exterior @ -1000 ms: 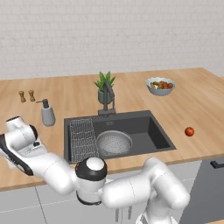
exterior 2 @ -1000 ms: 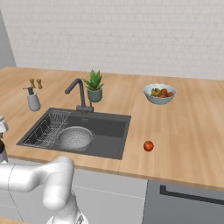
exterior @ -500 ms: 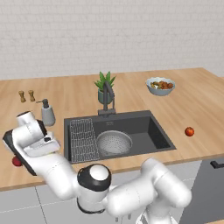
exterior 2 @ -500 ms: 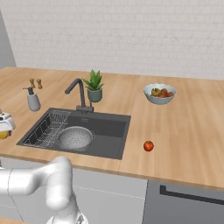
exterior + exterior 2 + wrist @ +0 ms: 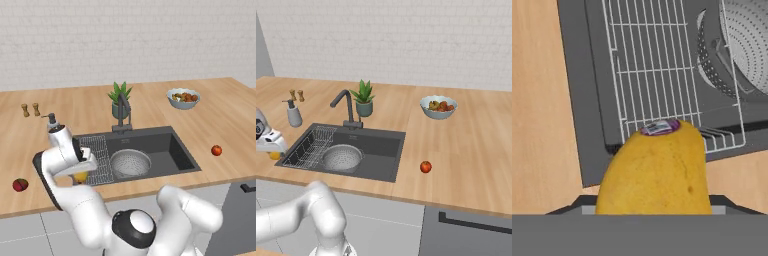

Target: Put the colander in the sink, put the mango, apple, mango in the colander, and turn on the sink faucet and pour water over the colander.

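Gripper (image 5: 81, 169) closed on a yellow mango (image 5: 656, 170), held above the left front corner of the sink (image 5: 170, 150), over the wire rack (image 5: 98, 159). In the hand view the mango sits between the jaws, sticker end pointing away, with the rack's grid and the sink rim beyond it.

Colander (image 5: 130, 163) sits in the sink basin, just right of the rack, upright; no fruit visible inside it. It also shows at the upper right of the hand view, past the rack edge.

Faucet (image 5: 124, 112) stands behind the sink at the back rim, spout bent toward the basin; no water visible.

Second mango (image 5: 20, 185), red-green, lies on the worktop (image 5: 220, 120) well left of the sink, near the front edge. Apple (image 5: 216, 150) lies on the worktop right of the sink, apart from it.

Also on the worktop: fruit bowl (image 5: 183, 98) back right, potted plant (image 5: 120, 100) just behind the faucet, soap pump (image 5: 293, 114) and two small shakers (image 5: 30, 109) back left.
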